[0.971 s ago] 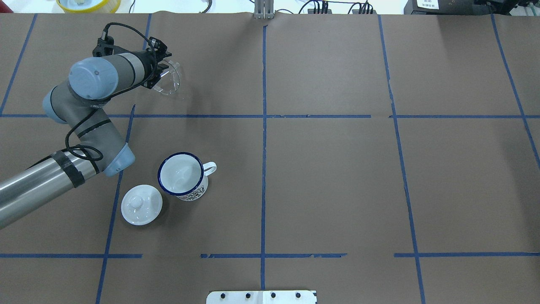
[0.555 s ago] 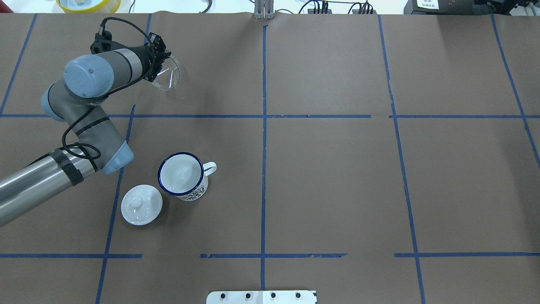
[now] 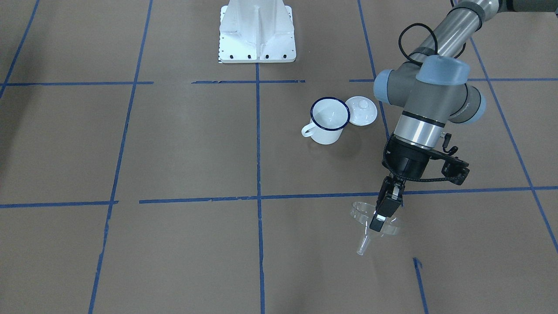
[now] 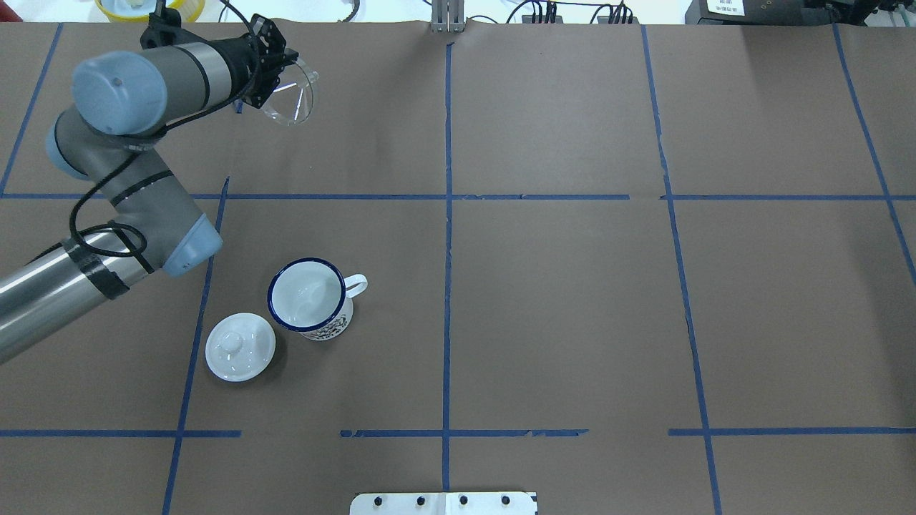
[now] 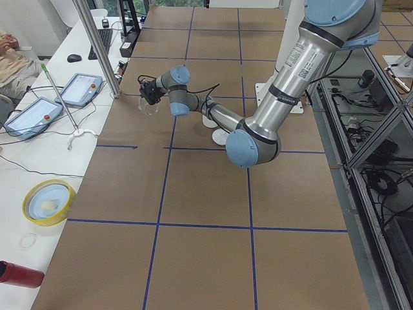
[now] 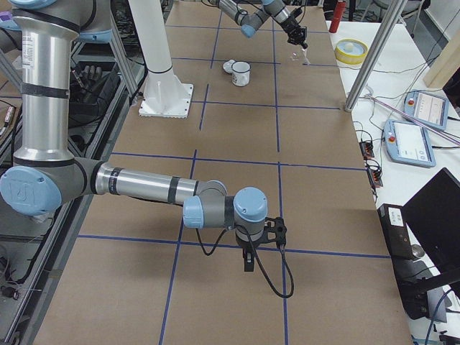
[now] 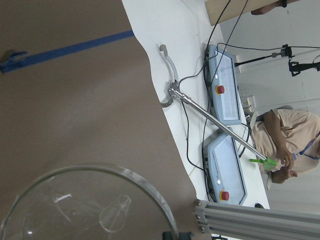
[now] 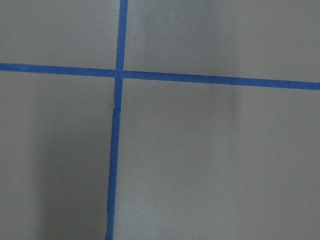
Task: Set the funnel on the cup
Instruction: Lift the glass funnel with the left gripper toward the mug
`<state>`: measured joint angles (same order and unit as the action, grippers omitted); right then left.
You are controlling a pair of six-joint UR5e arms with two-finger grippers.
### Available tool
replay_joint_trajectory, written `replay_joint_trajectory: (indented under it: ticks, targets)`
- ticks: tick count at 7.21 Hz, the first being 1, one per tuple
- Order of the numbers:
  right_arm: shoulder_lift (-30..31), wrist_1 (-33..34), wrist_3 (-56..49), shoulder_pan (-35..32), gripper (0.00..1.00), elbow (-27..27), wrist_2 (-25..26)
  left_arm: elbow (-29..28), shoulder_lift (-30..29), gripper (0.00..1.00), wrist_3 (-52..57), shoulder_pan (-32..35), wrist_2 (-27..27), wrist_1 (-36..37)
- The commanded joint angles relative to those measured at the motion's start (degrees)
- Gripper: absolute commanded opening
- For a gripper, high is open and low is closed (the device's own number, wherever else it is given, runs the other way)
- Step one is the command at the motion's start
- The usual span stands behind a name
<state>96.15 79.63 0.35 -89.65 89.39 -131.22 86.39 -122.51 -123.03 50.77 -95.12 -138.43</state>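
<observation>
The clear funnel (image 4: 292, 96) hangs in the air over the table's far left part, tilted, its stem (image 3: 362, 245) pointing down and sideways. My left gripper (image 4: 275, 77) is shut on the funnel's rim, with one finger (image 3: 377, 221) across the cone. The left wrist view shows the cone's rim (image 7: 107, 172) close up. The cup (image 4: 309, 297), a white mug with a blue rim, stands upright and empty nearer the robot, well apart from the funnel; it also shows in the front view (image 3: 329, 124). My right gripper (image 6: 248, 262) shows only in the exterior right view; it is empty, but I cannot tell whether it is open or shut.
A round white knobbed lid (image 4: 240, 347) lies next to the cup on its left. A yellow bowl (image 4: 150, 7) sits beyond the table's far edge. The robot's white base plate (image 3: 257, 32) is at the near edge. A metal post (image 5: 97, 48) stands by the far edge.
My left arm has moved away from the robot and risen with the funnel in its grip. The cup and lid have not moved.
</observation>
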Motion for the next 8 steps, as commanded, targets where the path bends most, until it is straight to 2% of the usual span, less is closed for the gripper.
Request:
replay_joint_trajectory:
  ticks: [1,3,4,5,6,7,8]
  targets:
    - [0.0,0.0,0.0,0.0,1.0,0.0,0.0,16.8,-0.09,0.0,6.63,2.05,-7.43,21.59]
    - [0.0,0.0,0.08,0.0,1.0,0.0,0.0,30.17,-0.71,0.0,13.14,2.14,-13.22,43.92]
    - [0.0,0.0,0.0,0.0,1.0,0.0,0.0,34.76,-2.71,0.0,15.95,2.14,-14.99,54.91]
    - [0.0,0.0,0.0,0.0,1.0,0.09,0.0,36.29,-6.3,0.0,18.94,1.7,-17.88,66.77]
    - [0.0,0.0,0.0,0.0,1.0,0.0,0.0,36.83,-8.77,0.0,23.75,-0.39,-19.56,75.07]
    - [0.0,0.0,0.0,0.0,1.0,0.0,0.0,36.74,-9.49,0.0,28.85,-3.11,-19.58,80.54]
    - [0.0,0.0,0.0,0.0,1.0,0.09,0.0,35.96,-9.5,0.0,32.29,-5.22,-19.58,81.82]
